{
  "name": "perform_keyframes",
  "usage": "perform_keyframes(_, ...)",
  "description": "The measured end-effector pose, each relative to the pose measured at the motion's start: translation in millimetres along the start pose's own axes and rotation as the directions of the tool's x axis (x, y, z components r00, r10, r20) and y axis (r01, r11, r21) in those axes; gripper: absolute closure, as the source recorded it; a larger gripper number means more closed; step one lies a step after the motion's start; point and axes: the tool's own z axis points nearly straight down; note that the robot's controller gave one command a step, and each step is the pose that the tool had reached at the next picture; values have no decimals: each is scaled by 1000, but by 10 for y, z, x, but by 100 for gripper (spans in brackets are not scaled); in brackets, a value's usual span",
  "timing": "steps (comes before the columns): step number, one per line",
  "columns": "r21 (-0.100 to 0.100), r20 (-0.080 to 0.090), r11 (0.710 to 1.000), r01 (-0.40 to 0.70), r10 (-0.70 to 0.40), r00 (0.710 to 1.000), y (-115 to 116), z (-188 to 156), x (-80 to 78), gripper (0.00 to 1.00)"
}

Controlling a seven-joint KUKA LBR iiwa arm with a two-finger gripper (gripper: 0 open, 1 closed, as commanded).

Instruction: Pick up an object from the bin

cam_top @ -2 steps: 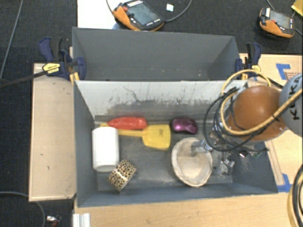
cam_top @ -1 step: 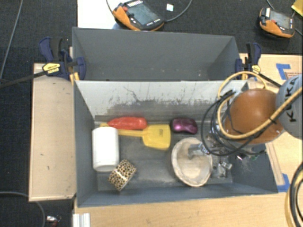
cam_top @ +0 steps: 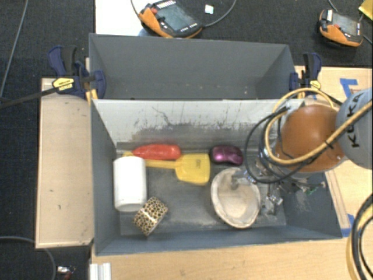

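In the bin [cam_top: 111,156], a white cylinder [cam_top: 129,182] lies at 9 o'clock and a leopard-print block [cam_top: 150,214] at 8. A red oblong toy [cam_top: 156,151] lies at 10, a yellow scoop [cam_top: 195,168] near the middle and a purple lump [cam_top: 227,154] at 1. A pale shell-like bowl [cam_top: 233,203] sits at 4. The gripper [cam_top: 265,198] hangs at the bowl's 3 o'clock rim; I cannot tell whether it is open or closed.

The arm [cam_top: 356,130] is cut off by the right edge; its orange cover [cam_top: 309,136] and cables [cam_top: 269,124] hide much of the gripper [cam_top: 265,198] and the right floor of the bin [cam_top: 186,63]. The gripper covers the right rim of the white shell-like dish [cam_top: 233,206]
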Motion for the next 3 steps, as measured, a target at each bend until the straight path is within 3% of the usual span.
perform_keyframes(1,-1,1,973,-230,230,973,200,28,-59,0)
perform_keyframes(2,3,4,998,56,-56,998,-45,29,-159,100)
perform_keyframes(3,3,4,998,56,-56,998,-45,29,-159,100)
